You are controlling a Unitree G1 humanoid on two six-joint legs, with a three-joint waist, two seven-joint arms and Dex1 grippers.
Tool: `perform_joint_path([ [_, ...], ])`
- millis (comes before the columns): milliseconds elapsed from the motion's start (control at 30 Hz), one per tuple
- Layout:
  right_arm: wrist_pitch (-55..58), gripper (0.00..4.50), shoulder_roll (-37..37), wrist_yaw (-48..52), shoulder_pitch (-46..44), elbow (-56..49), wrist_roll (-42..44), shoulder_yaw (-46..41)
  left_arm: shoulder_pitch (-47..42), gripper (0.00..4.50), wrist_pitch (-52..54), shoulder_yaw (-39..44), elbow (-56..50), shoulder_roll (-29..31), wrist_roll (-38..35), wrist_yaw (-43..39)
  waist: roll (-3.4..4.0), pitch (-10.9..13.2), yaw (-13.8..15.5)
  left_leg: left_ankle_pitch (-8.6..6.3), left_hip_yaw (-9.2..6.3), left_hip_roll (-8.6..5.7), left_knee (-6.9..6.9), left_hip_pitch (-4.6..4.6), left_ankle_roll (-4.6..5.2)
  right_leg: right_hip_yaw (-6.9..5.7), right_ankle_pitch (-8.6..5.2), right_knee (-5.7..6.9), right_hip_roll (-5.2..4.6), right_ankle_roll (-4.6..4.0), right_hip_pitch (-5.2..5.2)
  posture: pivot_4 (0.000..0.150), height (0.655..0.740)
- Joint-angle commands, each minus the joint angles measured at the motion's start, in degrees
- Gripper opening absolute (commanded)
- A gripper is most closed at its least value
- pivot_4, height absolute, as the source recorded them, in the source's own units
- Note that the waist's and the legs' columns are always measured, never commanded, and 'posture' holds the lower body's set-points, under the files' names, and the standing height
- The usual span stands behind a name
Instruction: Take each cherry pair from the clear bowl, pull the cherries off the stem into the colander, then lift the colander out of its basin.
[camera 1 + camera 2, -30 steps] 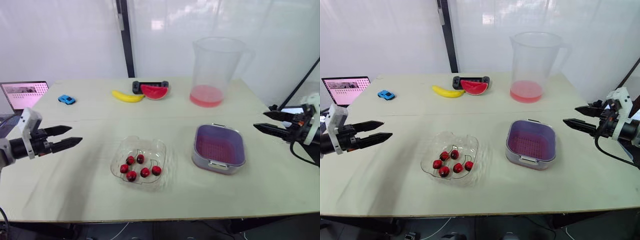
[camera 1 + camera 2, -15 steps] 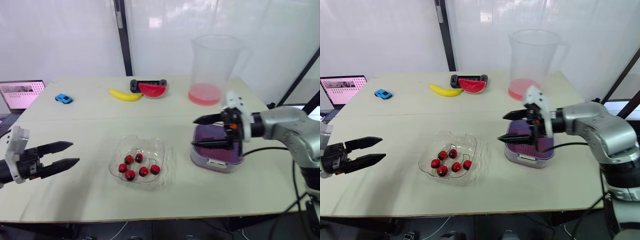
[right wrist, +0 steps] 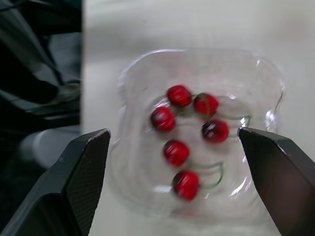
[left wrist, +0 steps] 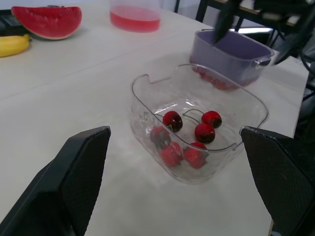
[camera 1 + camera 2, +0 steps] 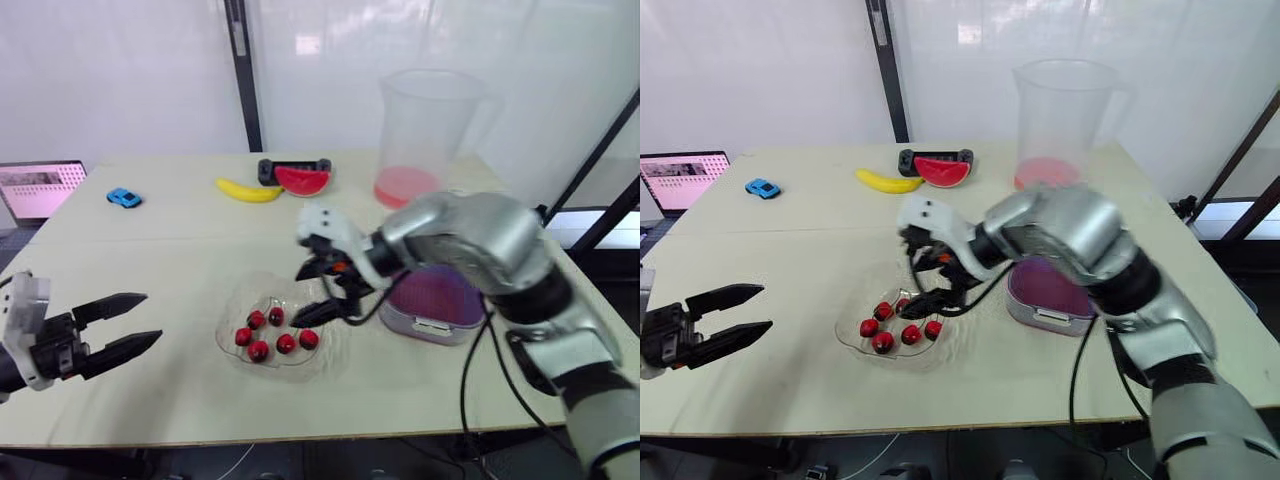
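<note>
The clear bowl (image 5: 322,305) stands at the table's middle front and holds several red cherries (image 5: 272,334) joined in pairs by green stems. My right gripper (image 5: 296,300) hovers open just over the bowl's right half, one finger above the other, with nothing between them. The right wrist view looks straight down on the cherries (image 3: 187,132) between its fingers (image 3: 78,182). To the right, partly behind my right arm, the purple colander (image 5: 450,296) sits in its grey basin (image 5: 432,328). Well left of the bowl, my left gripper (image 5: 152,317) is open, well above the table and empty.
A tall clear pitcher (image 5: 425,130) with red liquid stands at the back right. A banana (image 5: 248,190), a watermelon slice (image 5: 303,180) and a black controller lie at the back middle. A blue toy car (image 5: 121,197) and a laptop (image 5: 40,188) are at the back left.
My right arm has swung left from above the colander to above the clear bowl, still open. The left gripper has moved toward the table's front.
</note>
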Motion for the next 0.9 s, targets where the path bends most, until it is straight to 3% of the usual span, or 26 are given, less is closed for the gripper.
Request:
perform_joint_path([
  [33, -3.69, 4.5, 2.51, -2.37, -1.74, 3.83, -5.71, 3.57, 0.28, 4.43, 0.04, 1.57, -2.07, 1.1, -1.07, 0.54, -0.02, -0.01, 0.21, 0.01, -0.03, -0.01, 0.0, -0.03, -0.01, -0.02, 0.0, 0.01, -0.01, 0.0, -0.16, 0.15, 0.74],
  [200, -2.34, 4.5, 11.6, -7.92, -0.46, 9.11, -9.98, 5.54, 0.5, 4.43, 0.25, 3.02, -1.75, 2.84, -1.11, 0.34, -0.06, -0.03, -0.19, 0.07, -0.04, -0.13, -0.05, -0.05, -0.12, 0.01, 0.01, 0.12, -0.07, 0.0, -0.23, 0.15, 0.74],
  [433, -3.59, 4.5, 14.83, -10.21, 2.73, 11.45, -14.31, 8.34, 2.54, 4.43, -0.88, 2.89, -3.6, 3.5, -0.72, -1.0, -0.06, -0.03, -0.11, 0.1, -0.03, -0.1, -0.08, -0.07, -0.16, 0.0, 0.02, 0.12, -0.04, -0.02, -0.31, 0.15, 0.74],
  [533, -4.3, 3.56, 15.72, -10.47, 2.78, 13.02, -15.69, 8.6, 2.61, 4.5, -1.12, 2.9, -3.93, 3.43, -0.72, -0.82, -0.06, -0.04, -0.11, 0.1, -0.06, -0.12, -0.08, -0.06, -0.18, -0.03, 0.02, 0.12, -0.03, -0.03, -0.33, 0.15, 0.74],
  [633, -5.03, 2.08, 16.02, -10.35, 2.76, 13.81, -17.03, 9.13, 2.52, 4.5, -1.0, 2.76, -4.05, 3.5, -0.72, -0.74, -0.06, -0.04, -0.16, 0.1, -0.07, -0.12, -0.11, -0.06, -0.18, -0.02, 0.03, 0.14, -0.01, -0.04, -0.32, 0.15, 0.74],
  [900, -7.38, 2.08, 16.6, -9.97, 2.67, 17.46, -20.33, 9.0, 0.88, 4.5, -2.8, 1.45, -3.16, 3.11, 0.7, 0.35, -0.06, -0.04, -0.18, 0.11, -0.06, -0.2, -0.11, -0.06, -0.18, -0.02, 0.03, 0.14, 0.02, -0.04, -0.31, 0.15, 0.74],
])
